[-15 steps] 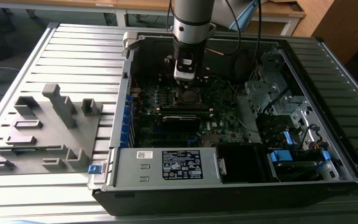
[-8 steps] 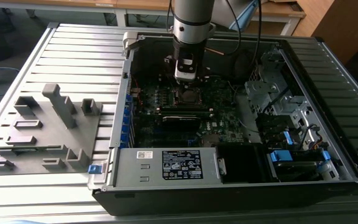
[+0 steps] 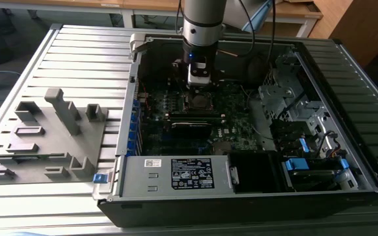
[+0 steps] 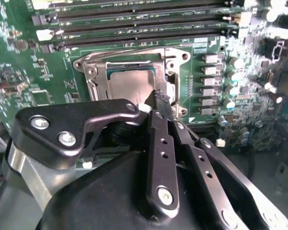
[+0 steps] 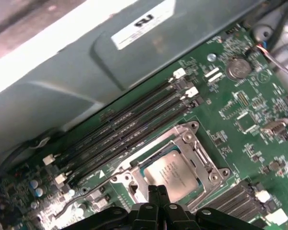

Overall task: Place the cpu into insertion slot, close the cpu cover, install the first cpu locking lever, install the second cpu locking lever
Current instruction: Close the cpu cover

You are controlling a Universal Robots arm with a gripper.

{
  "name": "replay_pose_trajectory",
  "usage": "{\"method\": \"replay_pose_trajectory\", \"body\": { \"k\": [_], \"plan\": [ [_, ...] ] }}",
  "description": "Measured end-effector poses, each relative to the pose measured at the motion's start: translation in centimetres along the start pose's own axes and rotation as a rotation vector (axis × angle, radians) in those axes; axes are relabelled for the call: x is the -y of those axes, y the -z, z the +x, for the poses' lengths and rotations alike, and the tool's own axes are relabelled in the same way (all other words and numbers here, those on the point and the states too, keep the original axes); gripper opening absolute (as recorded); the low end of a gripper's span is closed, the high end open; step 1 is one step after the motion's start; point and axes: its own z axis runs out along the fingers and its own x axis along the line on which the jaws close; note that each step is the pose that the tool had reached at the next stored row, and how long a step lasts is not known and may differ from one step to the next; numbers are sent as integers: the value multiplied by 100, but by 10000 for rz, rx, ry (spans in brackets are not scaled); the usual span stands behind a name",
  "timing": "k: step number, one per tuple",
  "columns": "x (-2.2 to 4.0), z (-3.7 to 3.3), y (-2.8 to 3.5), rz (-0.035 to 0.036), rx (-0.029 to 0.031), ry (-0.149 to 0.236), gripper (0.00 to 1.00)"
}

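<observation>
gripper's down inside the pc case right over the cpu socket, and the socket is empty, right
Not empty: the cpu lies in the insertion slot, as both wrist views show. The rest holds: the gripper is down inside the computer case, right over the socket.

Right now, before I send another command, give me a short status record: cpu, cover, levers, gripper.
cpu: lies flat in the insertion slot, metal top showing
cpu cover: down over the cpu, framing it through its cut-out
locking lever: thin wire rod beside the cover, on the side of the memory slots; latched or not cannot be told
gripper: fingers shut, tips at the cover's edge; contact cannot be told
arm position: gripper straight above the socket inside the open computer case
</observation>
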Motion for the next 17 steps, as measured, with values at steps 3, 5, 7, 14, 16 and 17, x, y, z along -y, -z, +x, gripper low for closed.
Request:
{"method": "replay_pose_trajectory", "body": {
  "k": [3, 5, 7, 14, 16, 17],
  "plan": [
    [0, 0, -1, -1, -10, 537, 11],
    [0, 0, -1, -3, -17, 889, 11],
    [0, 0, -2, -4, -24, 1258, 11],
    [0, 0, -5, -8, -47, 2520, 11],
    [0, 0, -6, -10, -53, 2872, 11],
    [0, 0, -6, -10, -57, 3048, 11]
  ]
}}
